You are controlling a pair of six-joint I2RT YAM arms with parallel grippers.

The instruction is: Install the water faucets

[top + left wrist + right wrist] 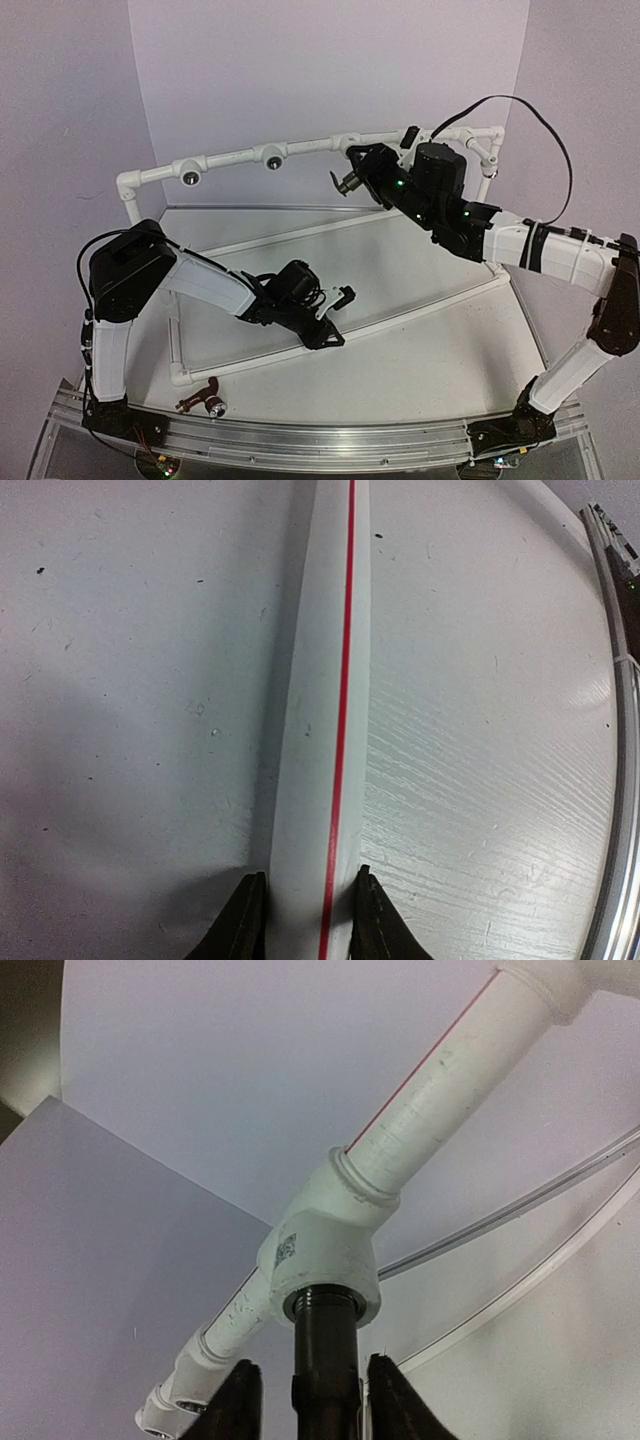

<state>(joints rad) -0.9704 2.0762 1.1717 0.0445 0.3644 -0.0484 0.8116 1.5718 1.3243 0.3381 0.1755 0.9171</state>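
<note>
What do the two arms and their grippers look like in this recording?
The left arm and right arm both have white links and black joint housings. The right one carries small green lights, black bands on its forearm and a looping black cable. The left gripper and right gripper have black, tapered fingers.

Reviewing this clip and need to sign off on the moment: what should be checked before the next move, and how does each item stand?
1. Black faucet end sits in the socket: ok.
2. Right gripper hold on the faucet: cannot tell; fingers flank it with gaps showing.
3. Left gripper clamps the base pipe: ok.
4. Reddish-brown faucet lies free at the near table edge: ok.
5. Green faucet in sight: not ok.
</note>
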